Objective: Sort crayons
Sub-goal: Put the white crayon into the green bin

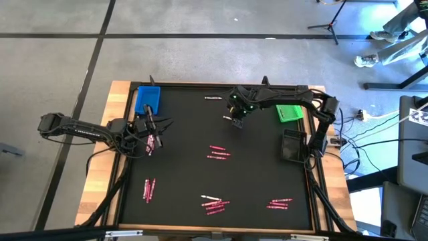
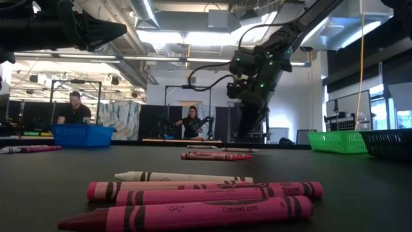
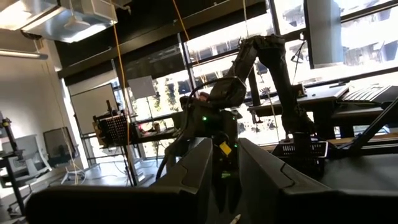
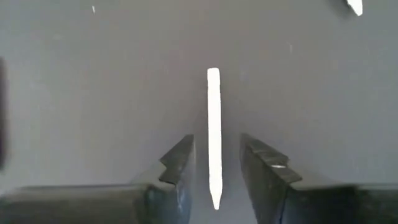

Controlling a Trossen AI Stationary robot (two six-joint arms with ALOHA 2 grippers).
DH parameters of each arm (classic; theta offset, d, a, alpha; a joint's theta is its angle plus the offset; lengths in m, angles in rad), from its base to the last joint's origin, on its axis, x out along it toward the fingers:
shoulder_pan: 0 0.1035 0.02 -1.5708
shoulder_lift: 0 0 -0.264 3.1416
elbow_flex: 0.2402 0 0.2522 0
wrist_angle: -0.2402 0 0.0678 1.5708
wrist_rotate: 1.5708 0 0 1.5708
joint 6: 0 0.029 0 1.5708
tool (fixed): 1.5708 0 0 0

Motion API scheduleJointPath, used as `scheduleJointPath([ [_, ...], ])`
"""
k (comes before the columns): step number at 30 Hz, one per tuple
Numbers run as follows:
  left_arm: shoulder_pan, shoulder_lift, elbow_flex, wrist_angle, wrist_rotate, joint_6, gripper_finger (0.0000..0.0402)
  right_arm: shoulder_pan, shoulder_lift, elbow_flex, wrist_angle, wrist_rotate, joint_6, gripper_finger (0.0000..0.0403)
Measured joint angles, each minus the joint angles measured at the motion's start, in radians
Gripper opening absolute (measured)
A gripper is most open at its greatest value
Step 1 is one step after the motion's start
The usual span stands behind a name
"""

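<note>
- White crayon point(image 4: 214, 137) between the right pincer's point(image 4: 215, 163) two fingers — its long axis runs straight ahead along them, tip pointing back toward the wrist, a sliver of dark worktop point(image 4: 93, 93) showing on each side of it.
- Whether it lies on the worktop below or hangs in mid-air I cannot tell; either way the fingers are spread a little and not touching it.
- From above, that right pincer point(image 1: 237, 119) hovers over the far middle of the worktop point(image 1: 180, 154), with the green tray point(image 1: 289, 113) just to its right and the dark tray point(image 1: 293, 146) nearer on the right side.
- Left pincer point(image 1: 155, 126) sits at the far left, just near of the blue tray point(image 1: 147, 98), over a clump of pink crayons point(image 1: 151, 141); whether its fingers grip anything I cannot tell.
- Other pink clusters lie mid-worktop point(image 1: 219, 152) and along the near edge point(image 1: 214, 204) — the right arm is clearly nearer the white one.
- Judgement: the coming move turns on keeping the fingers astride that axis.
</note>
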State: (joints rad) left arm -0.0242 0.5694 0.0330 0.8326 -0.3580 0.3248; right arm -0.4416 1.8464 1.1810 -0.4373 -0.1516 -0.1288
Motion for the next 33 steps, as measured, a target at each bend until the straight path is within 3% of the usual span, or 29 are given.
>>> scheduleJointPath([
  [8,0.000,0.000,0.000,0.000,0.000,0.000,0.0071,0.032,0.087,0.000,0.043,0.091,0.005,0.0132],
  [13,0.000,0.000,0.000,0.000,0.001,-0.002,0.0071,0.031,0.099,0.003,0.032,0.073,-0.006,0.0129],
  [26,0.000,0.000,0.000,0.006,0.004,-0.003,0.0071,0.030,0.100,0.003,0.026,0.072,-0.008,0.0018],
  [33,0.000,0.000,0.000,0.008,0.005,-0.002,0.0071,0.030,0.049,0.010,-0.064,0.072,-0.011,0.0019],
])
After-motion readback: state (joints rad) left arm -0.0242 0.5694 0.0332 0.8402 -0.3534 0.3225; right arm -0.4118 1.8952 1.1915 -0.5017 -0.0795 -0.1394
